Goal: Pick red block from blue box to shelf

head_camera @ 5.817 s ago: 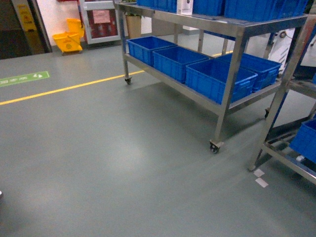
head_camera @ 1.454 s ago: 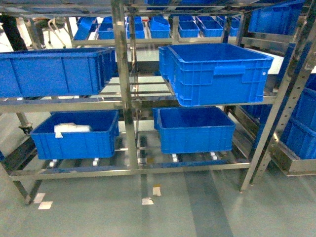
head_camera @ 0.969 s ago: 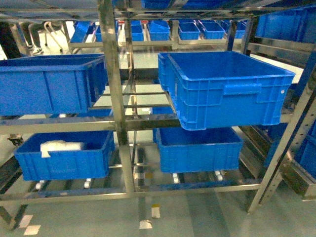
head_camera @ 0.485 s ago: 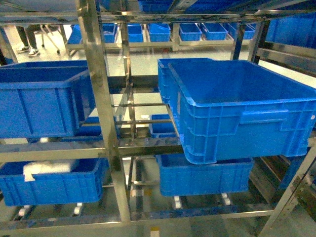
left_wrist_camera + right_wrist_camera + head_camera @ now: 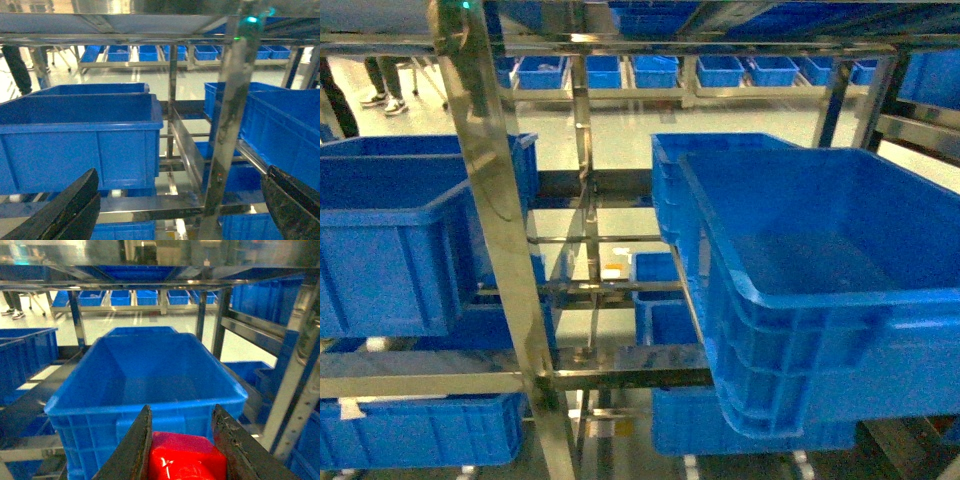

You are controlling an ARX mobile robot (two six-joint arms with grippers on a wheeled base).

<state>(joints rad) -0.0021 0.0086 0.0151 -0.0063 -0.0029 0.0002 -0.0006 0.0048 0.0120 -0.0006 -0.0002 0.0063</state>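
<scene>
The right claw (image 5: 182,450) is clenched on the red block (image 5: 187,459), a glossy red plastic brick pinched between its two dark, scuffed fingers (image 5: 134,450). Just ahead of and below that claw sits a deep-blue ribbed crate (image 5: 150,385) with smooth inner walls, resting on the shiny stainless-steel shelf (image 5: 510,290). The left claw (image 5: 175,210) hangs released, its black fingers spread wide, facing a steel upright (image 5: 227,125) and another ribbed crate (image 5: 75,140)
</scene>
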